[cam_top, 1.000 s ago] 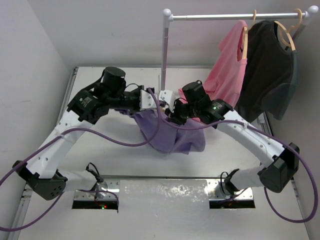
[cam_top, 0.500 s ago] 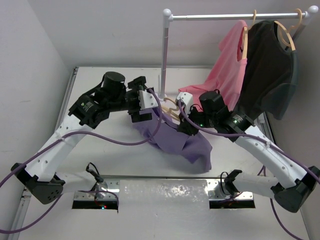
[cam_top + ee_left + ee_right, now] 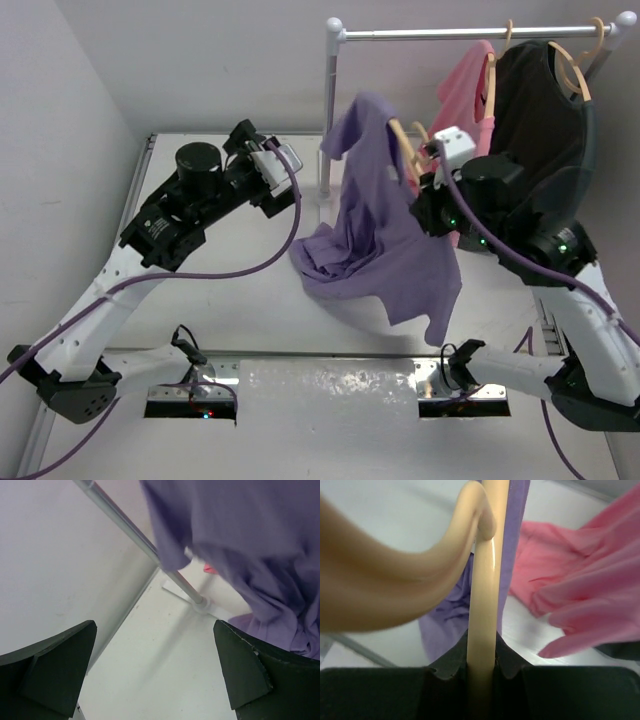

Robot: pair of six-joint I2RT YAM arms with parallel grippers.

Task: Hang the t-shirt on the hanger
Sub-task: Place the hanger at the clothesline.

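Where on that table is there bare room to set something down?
Bare table lies front-centre, bordered by the left arm, the t-shirt where it trails down, and the near edge. Crowded on the right: the right end effector holds the hanger there, beside the pink shirt and black shirt.

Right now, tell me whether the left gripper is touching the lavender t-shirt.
Apart. The left wrist view shows the left gripper open, holding nothing, with bare table between it and the lavender t-shirt.
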